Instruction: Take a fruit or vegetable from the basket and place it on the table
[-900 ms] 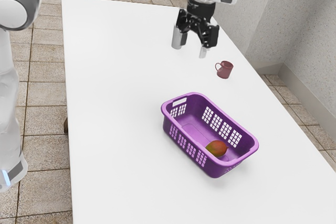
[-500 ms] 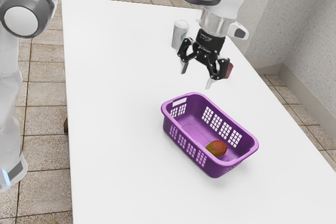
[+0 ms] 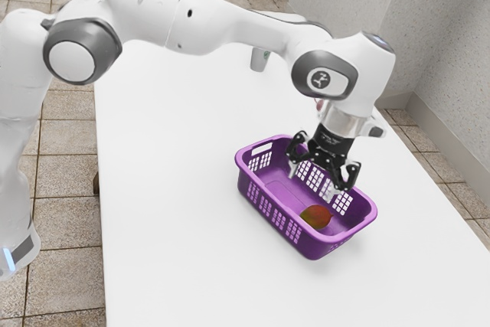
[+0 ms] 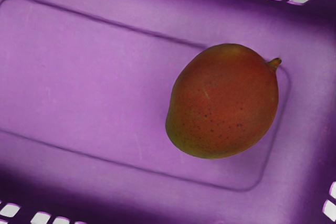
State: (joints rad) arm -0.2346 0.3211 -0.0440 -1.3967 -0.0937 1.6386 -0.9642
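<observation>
- I have my gripper [image 3: 311, 181] over the purple basket [image 3: 318, 249], its jaws spread wide.
- The mango [image 3: 315, 217] lies on the basket floor, close to the end at the exterior view's right.
- I see a can [image 3: 259, 60] standing on the white table [image 3: 168, 189], well apart from the basket.

A red-and-green speckled mango [image 4: 223, 100]; purple basket [image 3: 306, 244].

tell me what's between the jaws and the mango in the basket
Just air: the wrist view shows the mango uncovered, and in the exterior view the open jaws hang above it.
</observation>
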